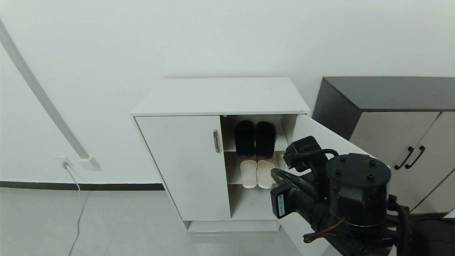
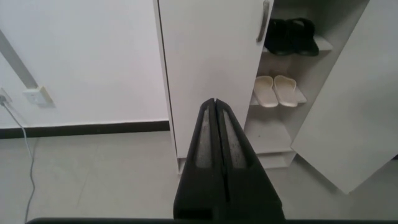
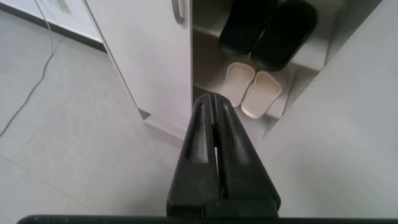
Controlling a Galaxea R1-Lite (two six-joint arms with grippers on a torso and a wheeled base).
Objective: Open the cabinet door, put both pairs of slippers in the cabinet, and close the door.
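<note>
Slippers (image 1: 265, 139) lengthwise along cabinet (image 1: 220, 96) depth

We face a plain, evenly lit white wall (image 1: 227, 35), with a dark skirting strip (image 1: 81, 185) along its foot and pale grey floor tiles (image 1: 124, 227) below. A grey conduit (image 1: 39, 94) slants down the wall and ends just beside a socket (image 1: 64, 161), from which a grey cable (image 1: 80, 206) trails to the floor. On the right stands a dark-topped sideboard (image 1: 384, 92) with 2 black handles (image 1: 407, 157).
</note>
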